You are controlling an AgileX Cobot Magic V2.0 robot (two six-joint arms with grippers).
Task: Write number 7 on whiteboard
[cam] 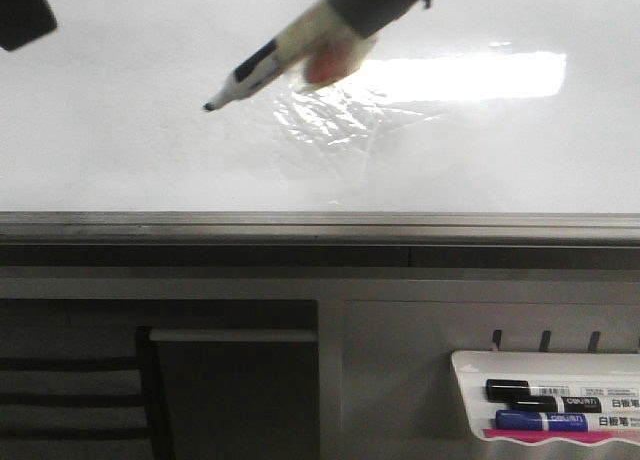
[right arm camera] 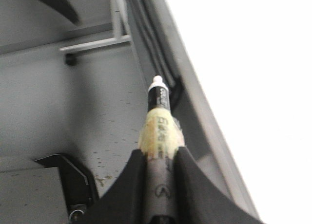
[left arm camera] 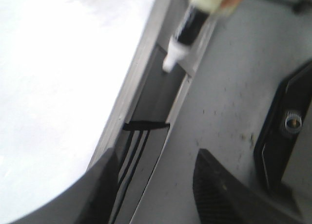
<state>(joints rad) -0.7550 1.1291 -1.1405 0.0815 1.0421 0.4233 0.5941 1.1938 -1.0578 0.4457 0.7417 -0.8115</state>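
The whiteboard (cam: pixel 120 150) fills the upper half of the front view, glossy white above a grey frame edge (cam: pixel 320 222). My right gripper (cam: pixel 340 30) reaches in from the top, shut on a black-tipped marker (cam: pixel 245 78) wrapped in yellowish tape. The marker tip (cam: pixel 210 107) points down-left over the board; I cannot tell whether it touches. In the right wrist view the gripper (right arm camera: pixel 160 153) clamps the marker (right arm camera: pixel 158 102) beside the board (right arm camera: pixel 243 87). My left gripper (cam: pixel 22 15) sits at the top left corner, open (left arm camera: pixel 156 185) and empty. The number 7 is out of view.
A wrinkled film patch (cam: pixel 320 115) and a bright glare (cam: pixel 460 75) lie on the board right of the marker tip. Below the frame, a white marker tray (cam: pixel 560 365) at the lower right holds two black markers (cam: pixel 540 390) and a blue marker (cam: pixel 540 420).
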